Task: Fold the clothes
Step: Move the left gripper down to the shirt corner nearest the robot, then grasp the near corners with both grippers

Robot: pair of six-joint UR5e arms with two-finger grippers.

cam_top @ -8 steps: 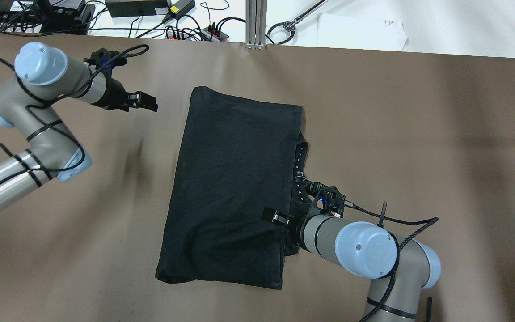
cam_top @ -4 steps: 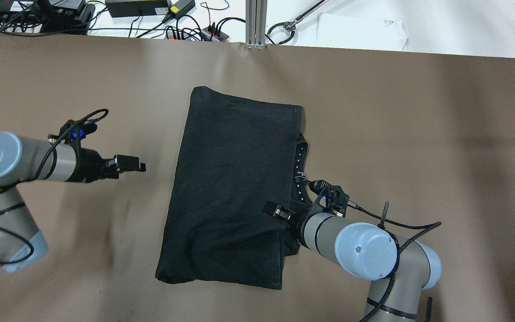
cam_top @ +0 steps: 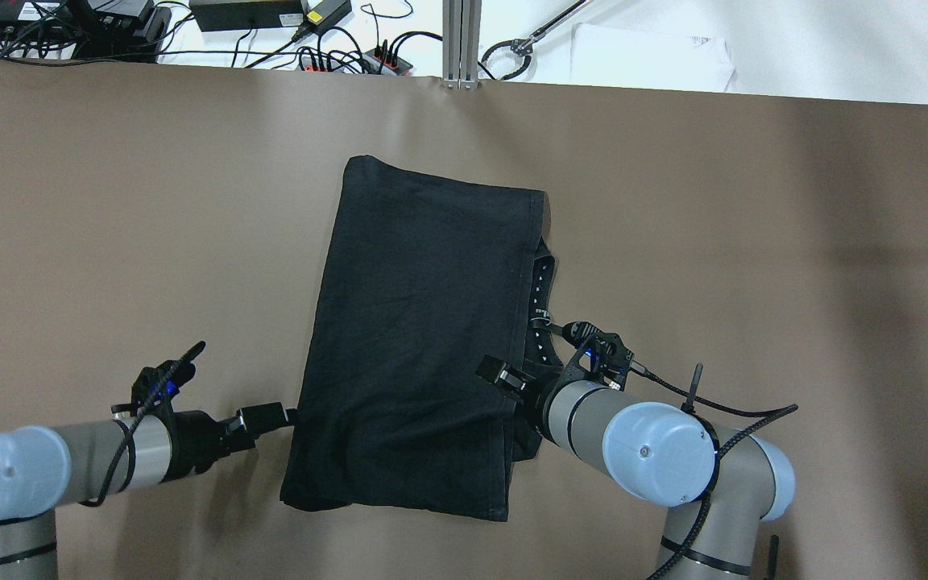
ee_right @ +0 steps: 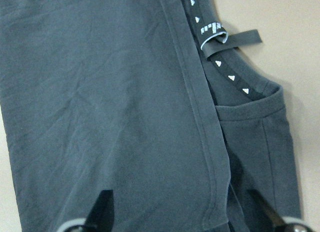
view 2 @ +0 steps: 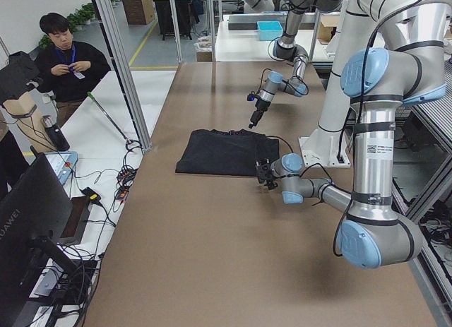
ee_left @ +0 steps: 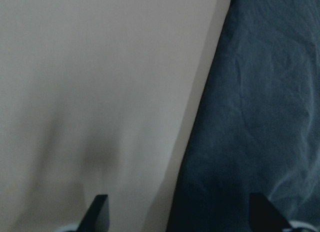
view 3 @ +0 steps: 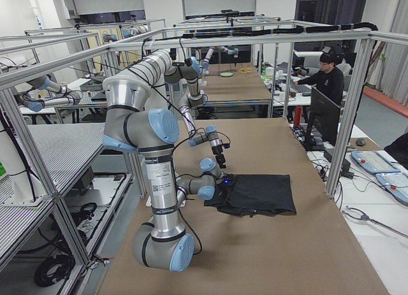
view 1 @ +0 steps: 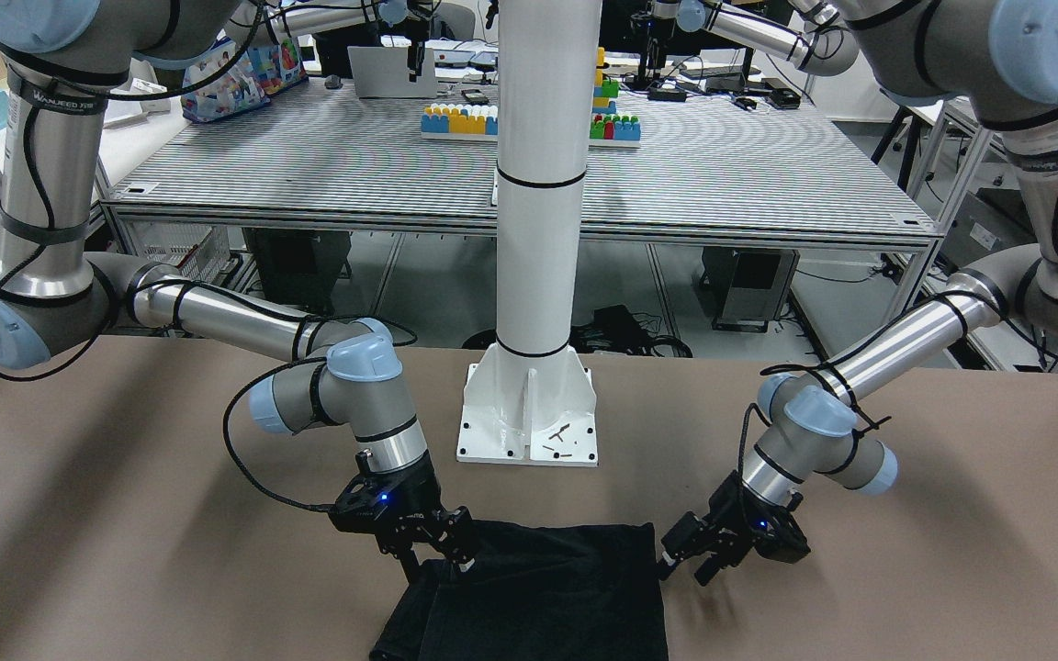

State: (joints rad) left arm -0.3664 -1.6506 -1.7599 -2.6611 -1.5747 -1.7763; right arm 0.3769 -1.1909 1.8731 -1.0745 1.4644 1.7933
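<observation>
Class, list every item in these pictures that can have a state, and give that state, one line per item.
Black garment: folded over on itself, lying flat on the table.
Left end effector: open, at the garment's side edge.
Right end effector: open, over the garment's hemmed edge.

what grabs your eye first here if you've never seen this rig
A black garment lies folded into a rough rectangle in the middle of the brown table. Both arms crouch low at its robot-side end: the left gripper is open beside its left edge, and the right gripper is open above its right edge, where a printed collar band peeks out.
</observation>
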